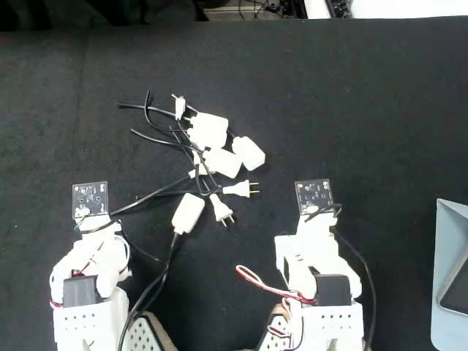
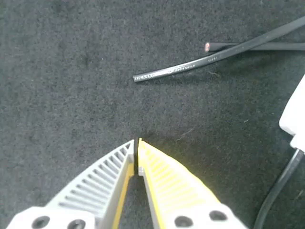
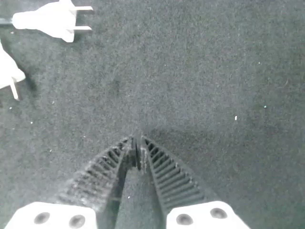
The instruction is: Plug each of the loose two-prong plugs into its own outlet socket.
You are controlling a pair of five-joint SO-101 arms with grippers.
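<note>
Right hand: pressed together, empty; your nearer one.
Left hand: pressed together, empty.
Plug: ahead-left of your right hand, prongs toward right edge of worktop.

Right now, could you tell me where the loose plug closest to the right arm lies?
The plug lies mid-table in the high view, just below the cluster of sockets, with a second plug at its lower left.

light: even, overhead | shadows: soft, faint | glare: white plug washed out
</note>
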